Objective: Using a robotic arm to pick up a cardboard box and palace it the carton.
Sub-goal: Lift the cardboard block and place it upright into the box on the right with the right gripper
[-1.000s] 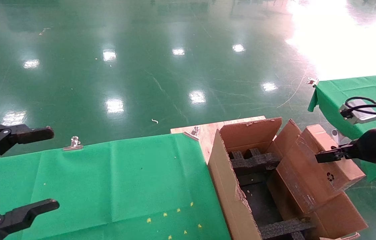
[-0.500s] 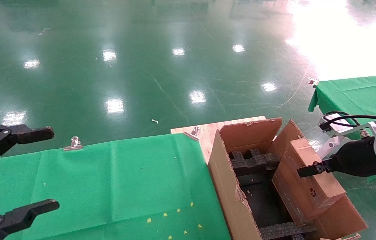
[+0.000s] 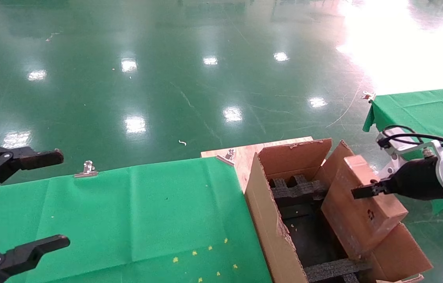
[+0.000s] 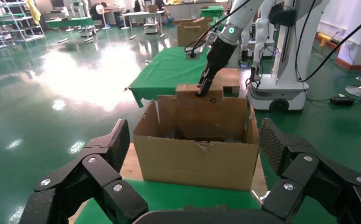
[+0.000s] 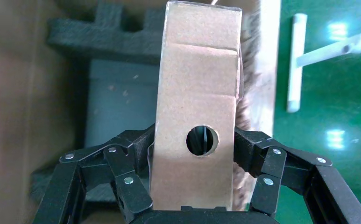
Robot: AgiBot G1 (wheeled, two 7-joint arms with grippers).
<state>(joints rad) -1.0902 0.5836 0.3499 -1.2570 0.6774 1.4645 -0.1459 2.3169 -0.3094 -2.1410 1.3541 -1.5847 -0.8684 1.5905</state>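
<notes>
Right hand (image 3: 357, 192) grips cardboard box (image 3: 366, 208) w/ recycling mark, over carton (image 3: 272, 232).

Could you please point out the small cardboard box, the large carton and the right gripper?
cardboard box (image 5: 197, 98), right wrist view, its holed face.
carton (image 4: 197, 161), left wrist view, its front wall.
right gripper (image 5: 194, 144), right wrist view, between the fingertips.

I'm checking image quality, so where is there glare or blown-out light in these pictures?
Head view: the glossy green floor is blown out white at upper right, with lamp reflections dotted across it. Left wrist view: a bright glare patch on the floor at left. Right wrist view: even light on the small flat brown cardboard box in the right hand.
</notes>
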